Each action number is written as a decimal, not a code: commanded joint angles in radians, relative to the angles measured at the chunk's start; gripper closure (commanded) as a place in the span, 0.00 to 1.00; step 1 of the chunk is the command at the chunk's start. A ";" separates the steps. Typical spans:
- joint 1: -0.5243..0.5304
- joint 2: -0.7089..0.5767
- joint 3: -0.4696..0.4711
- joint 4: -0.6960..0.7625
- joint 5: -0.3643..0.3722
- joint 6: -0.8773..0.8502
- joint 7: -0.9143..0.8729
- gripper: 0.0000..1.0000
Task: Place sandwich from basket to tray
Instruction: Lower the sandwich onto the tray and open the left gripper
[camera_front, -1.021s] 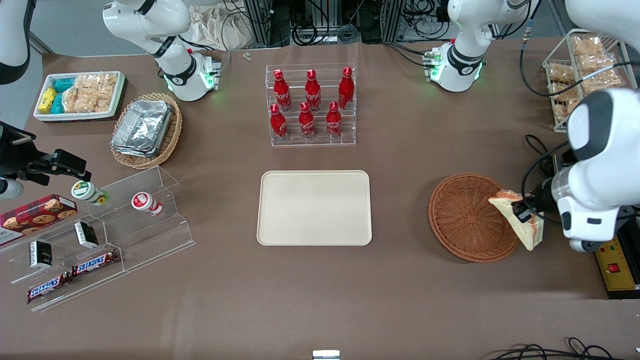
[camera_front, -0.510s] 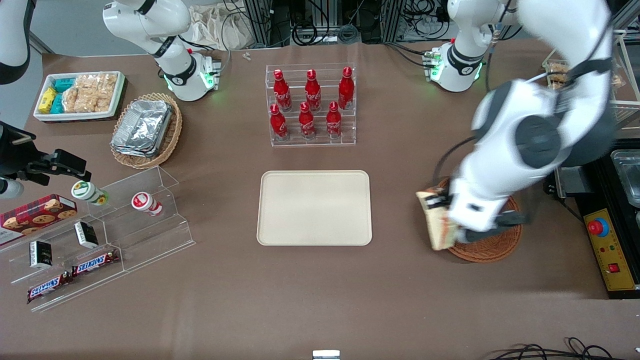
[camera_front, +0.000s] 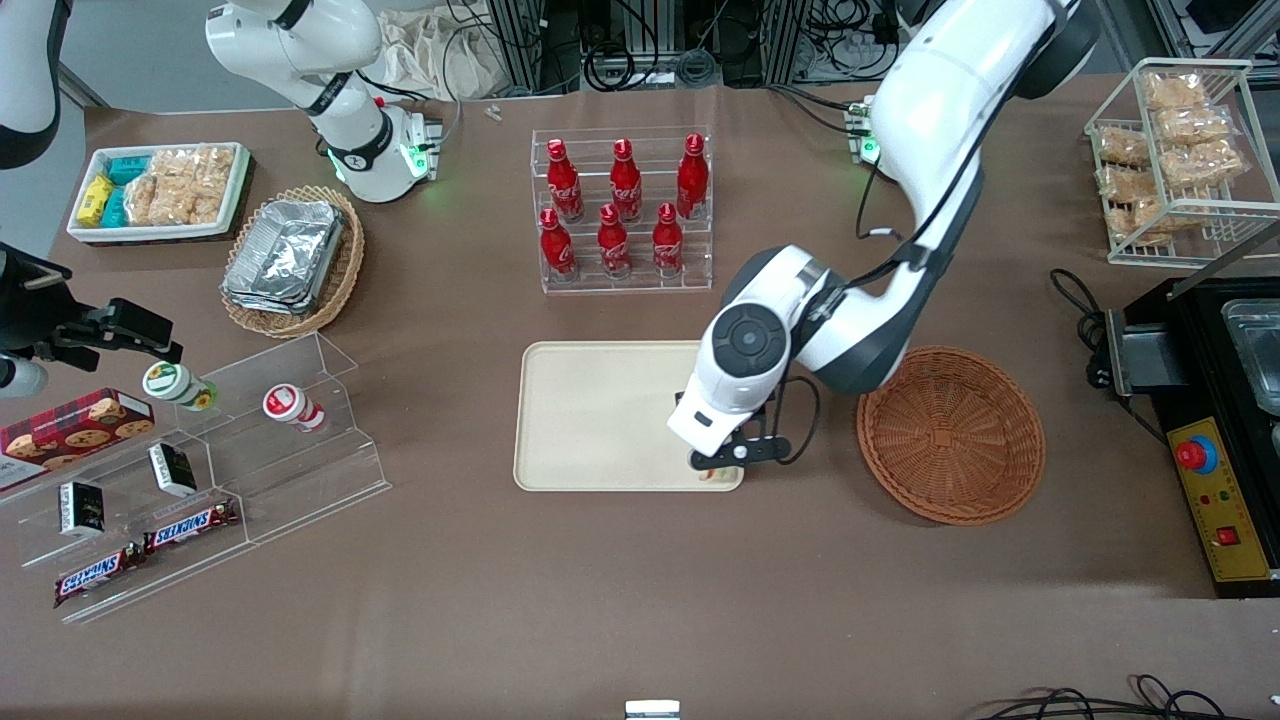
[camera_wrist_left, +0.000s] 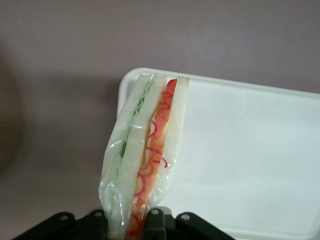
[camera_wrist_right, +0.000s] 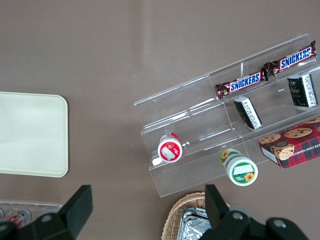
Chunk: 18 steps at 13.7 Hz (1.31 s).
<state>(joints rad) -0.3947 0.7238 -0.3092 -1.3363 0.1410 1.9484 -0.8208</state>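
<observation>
My left gripper (camera_front: 722, 462) hangs over the corner of the cream tray (camera_front: 600, 420) nearest the front camera and the basket. It is shut on the sandwich (camera_wrist_left: 145, 150), a wrapped wedge of white bread with green and red-orange filling, held above the tray's corner (camera_wrist_left: 240, 160). In the front view the arm hides nearly all of the sandwich; only a sliver (camera_front: 712, 475) shows at the tray's rim. The round reddish-brown basket (camera_front: 950, 435) sits beside the tray toward the working arm's end, with nothing in it.
A clear rack of red cola bottles (camera_front: 622, 210) stands farther from the front camera than the tray. A clear stepped stand with snacks (camera_front: 200, 470), a tan basket of foil containers (camera_front: 292, 260) and a white snack bin (camera_front: 155, 190) lie toward the parked arm's end.
The gripper has carried the sandwich from over the basket's rim across to the tray's near corner. The basket now shows fully.
</observation>
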 joint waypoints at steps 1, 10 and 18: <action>-0.032 0.048 0.007 -0.012 0.044 0.023 0.003 1.00; -0.047 0.071 0.010 -0.008 0.094 0.035 -0.064 0.00; -0.035 -0.228 0.186 -0.014 0.008 -0.110 -0.090 0.00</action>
<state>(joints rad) -0.4270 0.5685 -0.1666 -1.3094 0.1830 1.8634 -0.9031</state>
